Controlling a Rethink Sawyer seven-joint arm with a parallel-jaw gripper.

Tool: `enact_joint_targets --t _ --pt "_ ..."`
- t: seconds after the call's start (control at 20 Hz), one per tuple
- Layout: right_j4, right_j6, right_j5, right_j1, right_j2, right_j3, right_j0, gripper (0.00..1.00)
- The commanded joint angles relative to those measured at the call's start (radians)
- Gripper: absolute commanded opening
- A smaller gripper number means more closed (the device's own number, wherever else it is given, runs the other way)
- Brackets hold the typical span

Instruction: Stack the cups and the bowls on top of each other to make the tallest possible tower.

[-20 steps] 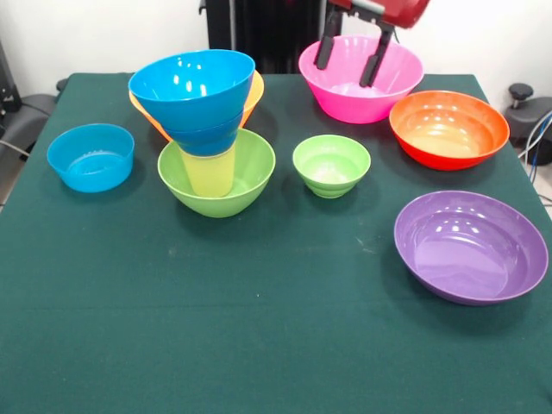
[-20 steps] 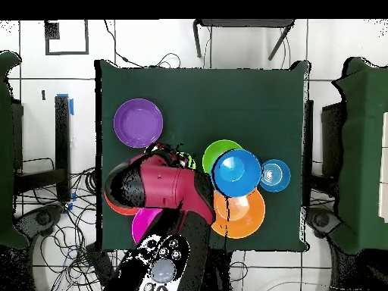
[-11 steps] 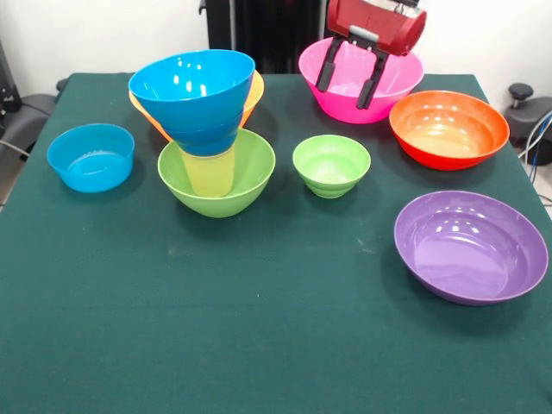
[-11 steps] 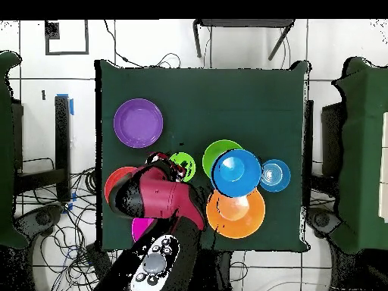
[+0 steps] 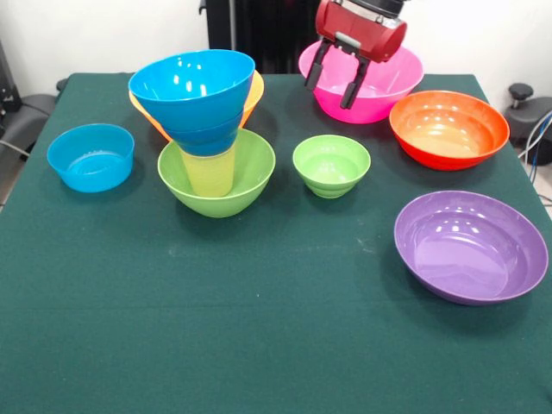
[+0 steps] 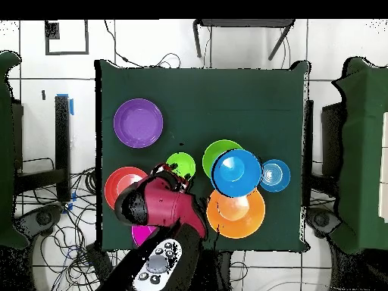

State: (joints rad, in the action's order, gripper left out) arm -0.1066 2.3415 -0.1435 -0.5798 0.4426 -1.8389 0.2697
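While claw hangs spread, empty, over small green bowl: likely next pick; tower stands nested in lime-green bowl for stability.

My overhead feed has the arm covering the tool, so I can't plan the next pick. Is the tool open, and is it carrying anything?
Observer: Open and empty. The tool hangs raised with both fingers spread, gripping nothing.
Operator: What holds the top blue bowl up? I only see it over the lime one.
Observer: A yellow tumbler stands upright inside the large lime-green bowl, and two nested blue bowls sit on the tumbler.
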Motion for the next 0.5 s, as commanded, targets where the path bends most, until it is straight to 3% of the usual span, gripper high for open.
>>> enact_joint_targets --t 0.05,0.35,0.45,0.5 --pt "-0.044 0.173 0.004 0.013 -0.087 -0.053 -0.011 1.00" --pt "-0.055 0.170 0.023 0.012 -0.101 -0.049 -0.014 1.00" --pt "-0.045 0.150 0.017 -0.020 -0.107 -0.046 -0.016 1.00" --pt "-0.032 0.129 0.026 -0.044 -0.148 -0.058 -0.049 1.00"
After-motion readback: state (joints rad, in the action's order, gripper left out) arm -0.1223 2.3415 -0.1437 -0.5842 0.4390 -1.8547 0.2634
